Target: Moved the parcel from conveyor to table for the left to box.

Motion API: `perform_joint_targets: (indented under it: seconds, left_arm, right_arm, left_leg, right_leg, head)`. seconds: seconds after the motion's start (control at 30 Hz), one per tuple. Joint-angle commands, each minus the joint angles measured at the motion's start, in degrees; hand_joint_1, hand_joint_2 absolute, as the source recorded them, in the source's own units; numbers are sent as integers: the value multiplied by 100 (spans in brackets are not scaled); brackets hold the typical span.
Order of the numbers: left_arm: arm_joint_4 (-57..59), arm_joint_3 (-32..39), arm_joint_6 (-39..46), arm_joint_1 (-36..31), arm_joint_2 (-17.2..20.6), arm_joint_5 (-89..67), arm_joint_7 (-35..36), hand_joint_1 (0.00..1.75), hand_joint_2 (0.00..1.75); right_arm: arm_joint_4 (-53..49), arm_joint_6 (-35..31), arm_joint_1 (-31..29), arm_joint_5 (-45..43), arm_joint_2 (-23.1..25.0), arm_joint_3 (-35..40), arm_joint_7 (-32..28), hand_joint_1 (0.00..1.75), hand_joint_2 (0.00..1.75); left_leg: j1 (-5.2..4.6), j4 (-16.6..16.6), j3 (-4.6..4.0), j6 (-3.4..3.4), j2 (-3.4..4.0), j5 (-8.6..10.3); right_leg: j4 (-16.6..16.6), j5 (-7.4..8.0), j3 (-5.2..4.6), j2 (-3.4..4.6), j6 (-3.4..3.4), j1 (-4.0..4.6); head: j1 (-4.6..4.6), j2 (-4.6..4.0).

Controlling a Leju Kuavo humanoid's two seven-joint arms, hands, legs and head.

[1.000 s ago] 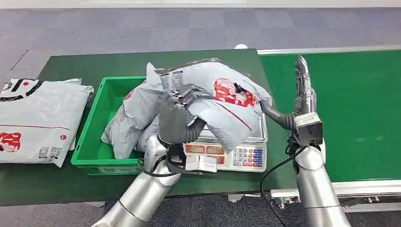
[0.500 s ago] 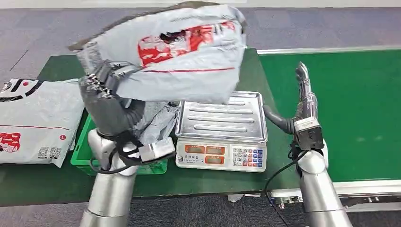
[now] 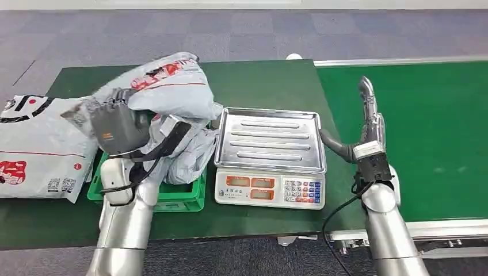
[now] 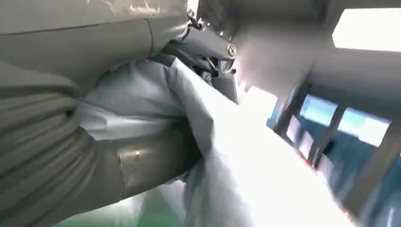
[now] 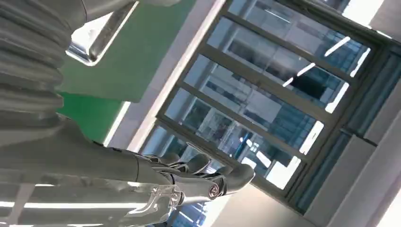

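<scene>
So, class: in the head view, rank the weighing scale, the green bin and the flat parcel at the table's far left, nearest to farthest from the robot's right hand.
From the right hand:
1. Weighing scale, just beside it towards the robot's left.
2. Green bin, beyond the scale.
3. Flat parcel, at the table's far left end.

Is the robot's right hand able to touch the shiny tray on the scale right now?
Probably yes. The right hand is open, holds nothing, and stands just beside the scale's tray with nothing between them.
</scene>
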Motion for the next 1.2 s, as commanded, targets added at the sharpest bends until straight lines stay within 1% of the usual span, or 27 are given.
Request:
perform_joint_targets:
  seconds: [0.03, 0.1, 0.2, 0.23, 0.27, 0.3, 0.33, 0.37, 0.4, 0.47, 0.63, 0.67, 0.7, 0.73, 0.77, 0.8, 0.83, 0.87, 0.93, 0.97, 1.0, 1.03, 1.07, 1.1, 1.13, 1.17, 1.2]
  left_arm:
    - [2152, -750, -1070, -494, 398, 1075, 309, 175, 175]
    - [2216, -808, -1241, -507, 429, 1112, 317, 175, 175]
    - [2178, -818, -1317, -475, 449, 1155, 291, 169, 175]
    - [2156, -828, -1293, -455, 467, 1144, 275, 148, 175]
    - [2174, -839, -1348, -455, 470, 1145, 277, 133, 175]
    - [2093, -834, -1338, -416, 465, 1175, 222, 134, 175]
    - [1934, -755, -1036, -341, 430, 1224, 194, 75, 175]
    - [1812, -712, -701, -277, 398, 1244, 150, 0, 175]
    - [1681, -684, -500, -236, 376, 1390, -29, 0, 175]
    - [1490, -723, -552, -173, 407, 1397, -22, 0, 175]
    - [1490, -723, -552, -173, 407, 1397, -22, 0, 175]
    - [1339, -694, -181, -112, 395, 1471, -145, 0, 175]
    - [825, -597, 656, 67, 349, 2072, -848, 0, 175]
    - [186, -205, 656, 264, 174, 1997, -1244, 0, 175]
    - [-131, -22, 656, 385, 57, 2004, -1540, 0, 175]
    - [-649, 422, 656, 499, -208, 1794, -2035, 0, 175]
    - [-1039, 792, 656, 548, -430, 1746, -2545, 0, 175]
    - [-1685, 1150, 656, 583, -430, 1934, -3019, 0, 175]
    - [-1685, 1150, 656, 583, -430, 1934, -3019, 0, 175]
    - [-1865, 1309, 656, 593, -430, 2027, -3231, 0, 175]
    - [-2469, 1530, 656, 582, -430, 2128, -3656, 0, 175]
    - [-2808, 1562, 656, 601, -430, 2204, -3656, 0, 175]
    - [-2803, 1493, 656, 630, -430, 2361, -3656, 0, 175]
    - [-3205, 1442, 656, 648, -430, 2389, -3656, 0, 175]
    - [-3480, 1421, 656, 650, -430, 2414, -3656, 0, 0]
    - [-3605, 1393, 656, 669, -430, 2614, -3656, 0, 0]
    - [-3749, 1363, 656, 671, -430, 2707, -3656, 0, 0]
  right_arm:
    - [-10, 16, 181, 387, 177, -153, -14, 0, 175]
    - [21, -6, 124, 455, 225, -144, -6, 0, 175]
    - [55, 20, 67, 504, 256, -137, 19, 0, 175]
    - [61, 34, 49, 518, 268, -127, 26, 0, 175]
    - [71, 49, 44, 535, 274, -129, 34, 0, 175]
    - [75, 68, 47, 554, 282, -143, 36, 0, 175]
    - [67, 79, 55, 560, 285, -147, 37, 0, 175]
    - [54, 85, 60, 565, 293, -154, 38, 0, 175]
    - [50, 92, 57, 569, 295, -149, 38, 0, 175]
    - [31, 98, 57, 573, 297, -140, 42, 0, 175]
    - [31, 98, 57, 573, 297, -140, 42, 0, 175]
    - [34, 105, 48, 574, 293, -133, 43, 0, 175]
    - [47, 121, 9, 573, 285, -78, 43, 0, 175]
    - [75, 133, -38, 563, 284, -37, 51, 0, 175]
    - [126, 139, -91, 546, 282, 4, 65, 0, 175]
    - [188, 138, -152, 518, 274, 53, 77, 0, 175]
    - [231, 135, -194, 496, 273, 85, 77, 0, 175]
    - [281, 145, -251, 464, 276, 135, 71, 0, 175]
    - [281, 145, -251, 464, 276, 135, 71, 0, 175]
    - [331, 144, -297, 447, 282, 173, 73, 0, 175]
    - [344, 140, -306, 406, 252, 207, 57, 0, 175]
    - [352, 146, -318, 376, 235, 233, 47, 0, 175]
    - [343, 129, -300, 346, 206, 248, 47, 0, 175]
    - [325, 122, -279, 324, 177, 260, 42, 0, 175]
    - [322, 121, -277, 308, 159, 280, 39, 0, 175]
    - [306, 105, -248, 280, 137, 281, 36, 0, 175]
    - [297, 100, -234, 271, 128, 283, 33, 0, 175]
  left_leg:
    - [7, -17, 26, -8, 10, 2]
    - [2, -14, 17, -5, 13, -1]
    - [5, -14, 21, -8, 28, -2]
    - [5, -16, 23, -9, 26, -1]
    - [6, -18, 27, -10, 28, -1]
    - [4, -11, 17, -7, 25, -1]
    - [5, -16, 23, -8, 27, 0]
    - [3, -9, 15, -5, 22, -1]
    - [4, -13, 20, -5, 26, -1]
    - [5, -12, 19, -6, 32, -1]
    - [6, -8, 15, -4, 22, -2]
    - [4, -6, 11, -4, 21, -2]
    - [6, -10, 20, -6, 29, -5]
    - [5, -6, 14, -5, 29, -5]
    - [7, -7, 18, -6, 40, -9]
    - [5, 2, 2, -4, 42, -9]
    - [9, 1, 11, -6, 52, -15]
    - [6, 6, -2, -4, 45, -12]
    - [9, 10, -7, -5, 47, -13]
    - [11, 5, 2, -7, 58, -15]
    - [9, 2, -2, -7, 55, -13]
    - [7, -6, 10, -8, 57, -13]
    - [7, 2, -3, -8, 50, -11]
    - [12, 3, -1, -10, 63, -14]
    - [11, 4, -13, -8, 43, -9]
    - [16, 3, -5, -10, 54, -14]
    - [18, 1, 0, -10, 45, -13]
  right_leg:
    - [-19, 4, 28, 3, -14, 9]
    - [-13, 0, 14, 12, -9, 4]
    - [-12, 3, 15, 23, -12, 6]
    - [-14, 3, 18, 21, -14, 7]
    - [-17, 5, 22, 21, -15, 8]
    - [-11, 5, 13, 20, -11, 6]
    - [-16, 7, 18, 21, -13, 7]
    - [-8, 4, 13, 18, -8, 5]
    - [-12, 5, 17, 20, -10, 6]
    - [-13, 7, 15, 26, -10, 7]
    - [-9, 2, 14, 17, -10, 7]
    - [-5, 1, 10, 17, -8, 5]
    - [-10, 1, 17, 23, -12, 8]
    - [-6, 1, 11, 24, -9, 7]
    - [-8, 2, 12, 34, -12, 9]
    - [2, 3, -4, 39, -7, 7]
    - [-2, 0, 3, 47, -11, 11]
    - [7, 0, -10, 41, -7, 8]
    - [9, 0, -13, 43, -9, 10]
    - [3, 2, -5, 53, -13, 13]
    - [0, 3, -10, 51, -10, 11]
    - [-5, 3, 0, 52, -11, 9]
    - [4, 2, -12, 47, -10, 8]
    - [4, 4, -11, 58, -14, 13]
    - [6, 2, -18, 39, -10, 13]
    - [3, 1, -13, 48, -13, 18]
    - [0, -1, -5, 39, -13, 19]
  head:
    - [-4, 0]
    - [-2, 0]
    - [-2, 0]
    - [-2, 0]
    - [-4, 0]
    - [-4, 0]
    - [-2, 0]
    - [-2, 0]
    - [-2, 0]
    - [-2, 0]
    - [-2, 0]
    - [-2, 0]
    - [-4, 0]
    - [-2, 0]
    - [-2, 0]
    - [-2, 0]
    - [-2, 0]
    - [-2, 0]
    - [-2, 0]
    - [-2, 0]
    - [-2, 0]
    - [-2, 0]
    - [-2, 0]
    - [-2, 0]
    - [-4, 0]
    - [-4, 0]
    - [-4, 0]
